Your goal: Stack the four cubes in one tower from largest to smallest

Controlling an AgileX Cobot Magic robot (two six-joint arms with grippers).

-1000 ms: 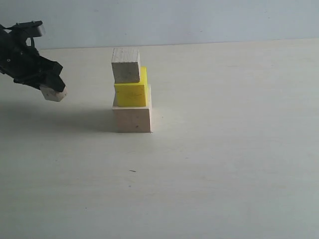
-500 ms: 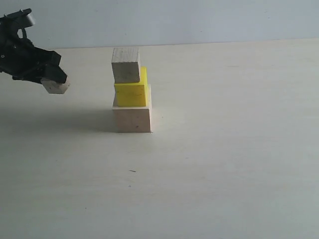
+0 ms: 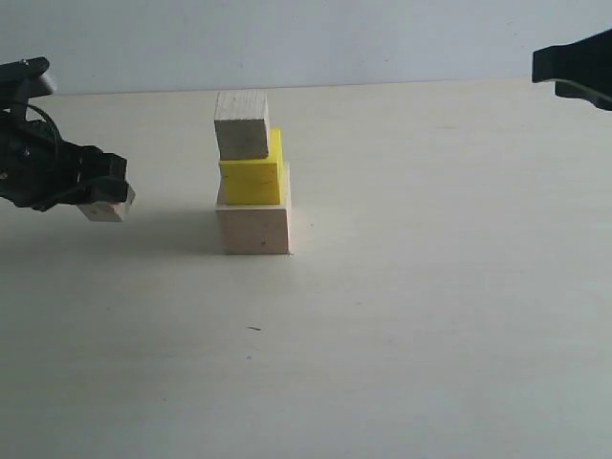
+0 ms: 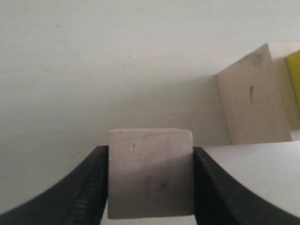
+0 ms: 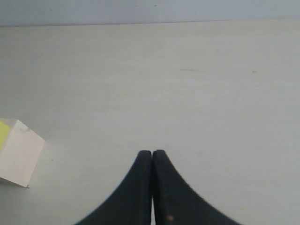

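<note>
Exterior view: pale table (image 3: 430, 335), maybe wall (image 3: 382, 38).

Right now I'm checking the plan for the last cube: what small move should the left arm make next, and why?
Probably lift straight up first. The left gripper holds the smallest cube off to the left of the stack, lower than the top cube it must land on; going sideways now could hit the stack.

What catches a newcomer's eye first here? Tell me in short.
The three-cube stack in the middle of the table: a bright yellow cube sits between a large pale wood cube below and a smaller pale wood cube on top. Off to its left, the left hand holds the smallest cube.
</note>
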